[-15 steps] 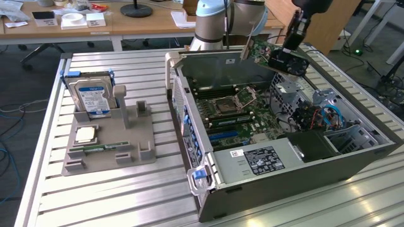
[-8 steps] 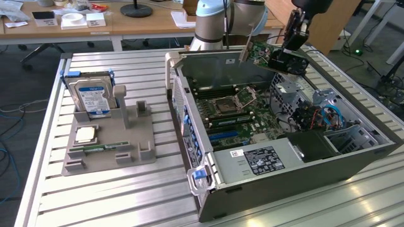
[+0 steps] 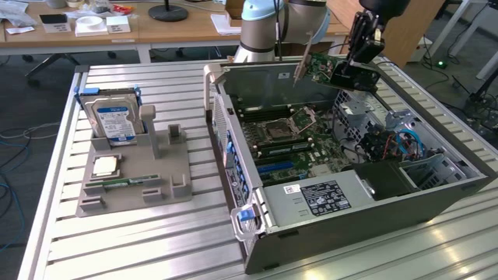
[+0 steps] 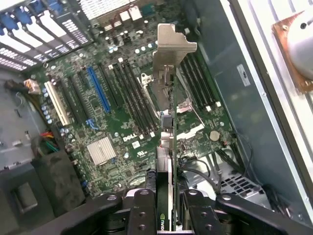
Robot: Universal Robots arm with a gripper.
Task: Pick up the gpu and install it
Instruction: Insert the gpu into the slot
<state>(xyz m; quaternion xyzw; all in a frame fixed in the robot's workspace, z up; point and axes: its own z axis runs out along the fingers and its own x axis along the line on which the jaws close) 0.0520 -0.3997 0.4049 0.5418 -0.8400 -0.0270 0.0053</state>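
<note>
The gpu (image 3: 321,67), a thin green circuit card with a black fan and silvery end bracket, is held at the upper part of the exterior view's right, above the open grey computer case (image 3: 374,216). It is clamped edge-on by the black gripper (image 4: 168,208), clear of the green motherboard (image 4: 122,127) below.

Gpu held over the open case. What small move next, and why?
Probably shift the gpu sideways toward the blue slot before lowering: the gripper holds it above the case, and its edge lines up over the CPU socket, not that slot.
</note>
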